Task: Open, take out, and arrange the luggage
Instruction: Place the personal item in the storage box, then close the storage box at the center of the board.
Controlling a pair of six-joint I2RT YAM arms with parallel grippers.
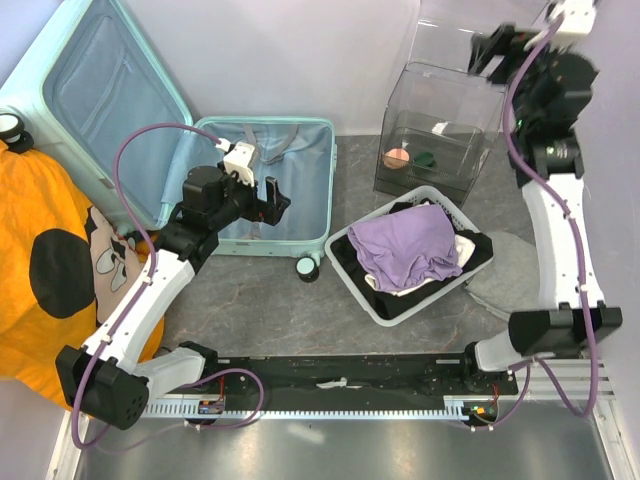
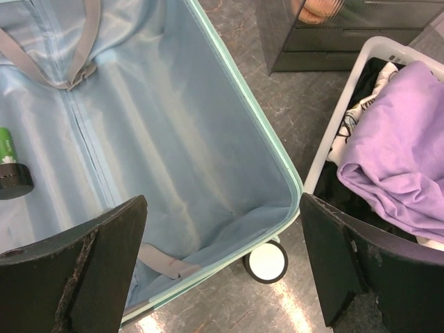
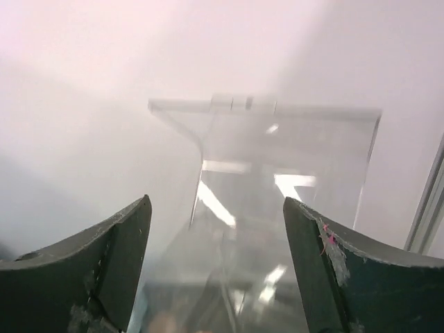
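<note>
1. Mint hard-shell luggage (image 1: 305, 185) lies open on the tabletop (image 1: 250, 300), left of centre; the opening step looks done.
2. Clothes (image 1: 405, 245) fill the white basket (image 1: 352, 282); small round items (image 1: 397, 158) sit in the clear box (image 1: 440, 130).
3. Green bottle (image 2: 7, 156) lies on the lining, probably left to take out.
4. Left gripper (image 2: 222, 208) hangs over the luggage, jaws wide, empty.
5. Right gripper (image 3: 216, 208) faces the clear box, jaws apart, nothing held.

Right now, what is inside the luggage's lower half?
In the luggage: grey straps and one green item with a black cap, on pale blue lining. The left gripper hangs open over it and covers part of the floor from above.
</note>
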